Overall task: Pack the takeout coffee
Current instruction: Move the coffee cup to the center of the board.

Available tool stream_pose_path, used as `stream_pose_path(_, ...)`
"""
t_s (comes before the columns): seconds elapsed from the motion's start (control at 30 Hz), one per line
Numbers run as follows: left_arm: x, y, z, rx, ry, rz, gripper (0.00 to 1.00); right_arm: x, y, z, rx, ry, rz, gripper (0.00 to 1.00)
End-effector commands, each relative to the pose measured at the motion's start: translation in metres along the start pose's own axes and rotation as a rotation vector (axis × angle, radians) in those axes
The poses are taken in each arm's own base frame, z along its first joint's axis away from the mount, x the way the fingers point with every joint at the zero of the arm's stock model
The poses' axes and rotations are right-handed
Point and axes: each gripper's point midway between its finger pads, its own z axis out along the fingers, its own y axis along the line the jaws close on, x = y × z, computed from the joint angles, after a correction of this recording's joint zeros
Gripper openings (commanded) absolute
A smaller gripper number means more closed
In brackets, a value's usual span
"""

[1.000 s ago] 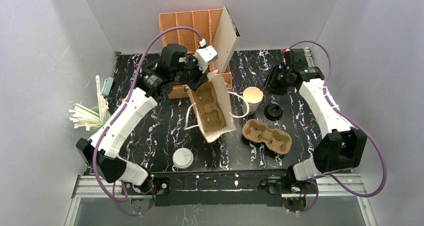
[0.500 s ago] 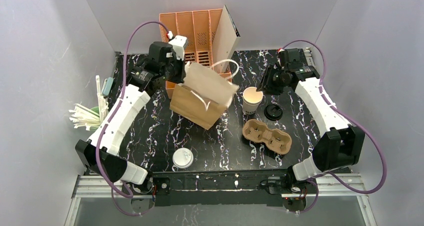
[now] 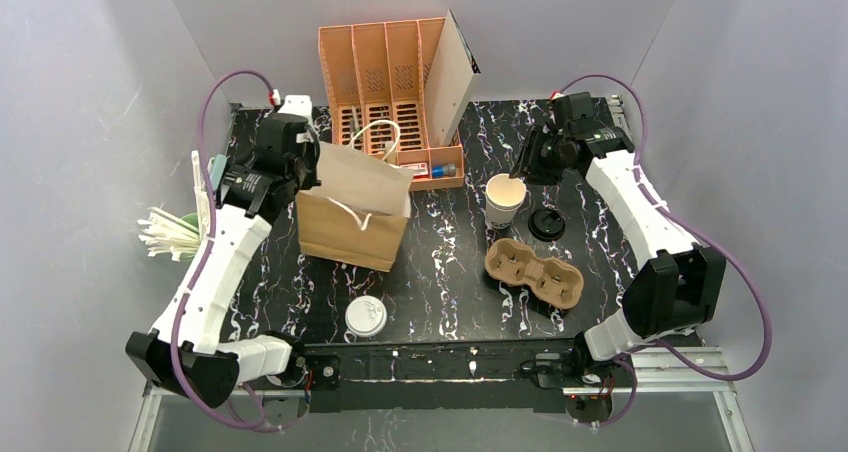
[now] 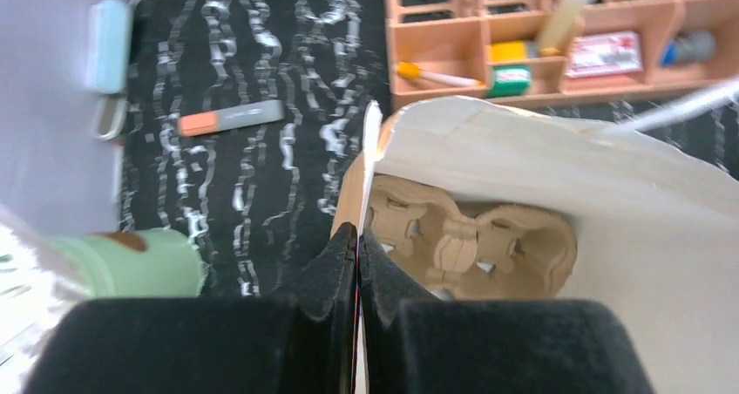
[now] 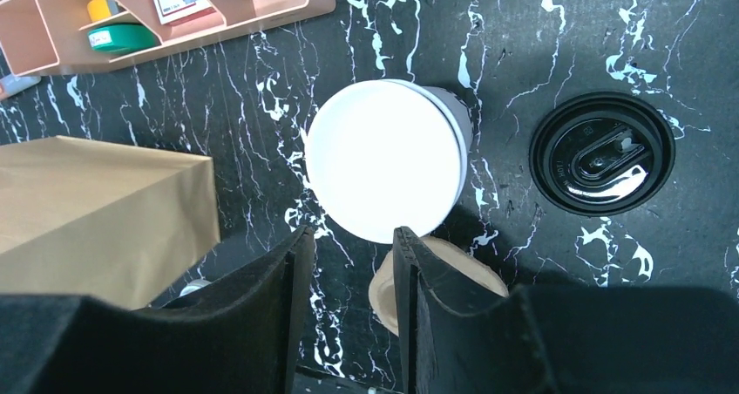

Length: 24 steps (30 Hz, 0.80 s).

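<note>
Black marbled tabletop [image 3: 450, 262], frame centre-right: paper cup [image 3: 505, 200] likely light, crushable; grasp mid-wall gently. Empty right gripper [image 5: 350, 237] half-open; left gripper [image 4: 358, 237] pinches bag [image 3: 350, 212] rim.

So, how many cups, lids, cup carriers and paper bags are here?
Paper bag: 1
Cups: 2, white paper cup, green cup of straws
Lids: 2, black lid, white lid
Cup carriers: 2, carrier on table, carrier in bag
Total: 7

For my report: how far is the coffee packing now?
Done: the paper bag stands with a cup carrier inside. In hand: the left gripper pinches the bag's rim; the right gripper hangs open over the white cup. Left: the black lid lies beside the cup, and the cup is not bagged.
</note>
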Motion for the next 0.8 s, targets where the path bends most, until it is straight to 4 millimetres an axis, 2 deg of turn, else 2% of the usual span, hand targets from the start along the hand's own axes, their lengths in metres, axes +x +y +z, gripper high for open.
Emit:
stream_pose_path(0.0, -0.020, 0.049, -0.007, -0.222, -0.126, -0.052, 0.00, -0.014, 0.015, -0.001, -0.010, -0.050, -0.027, 0.47)
stream_pose_path(0.13, -0.028, 0.075, -0.004, -0.349, -0.202, -0.055, 0.00, -0.009, 0.000, 0.007, 0.106, -0.031, -0.007, 0.43)
stream_pose_path(0.23, -0.038, 0.089, 0.005, -0.383, -0.250, -0.078, 0.00, -0.008, -0.013, 0.011, 0.182, -0.029, 0.021, 0.45)
stream_pose_path(0.37, -0.041, 0.107, 0.018, -0.439, -0.218, -0.089, 0.02, -0.005, -0.019, 0.017, 0.212, -0.034, 0.044, 0.46)
stream_pose_path(0.47, -0.044, 0.104, 0.021, -0.420, -0.195, -0.078, 0.21, -0.002, -0.025, 0.024, 0.235, -0.028, 0.042, 0.47)
stream_pose_path(0.6, -0.046, 0.098, 0.014, -0.377, -0.221, -0.123, 0.53, 0.003, -0.030, 0.034, 0.257, -0.012, 0.036, 0.47)
stream_pose_path(0.67, -0.046, 0.099, 0.008, -0.378, -0.223, -0.133, 0.60, 0.008, -0.030, 0.038, 0.256, 0.003, 0.032, 0.47)
stream_pose_path(0.77, -0.050, 0.102, -0.004, -0.384, -0.223, -0.128, 0.66, 0.015, -0.032, 0.044, 0.275, 0.023, 0.021, 0.47)
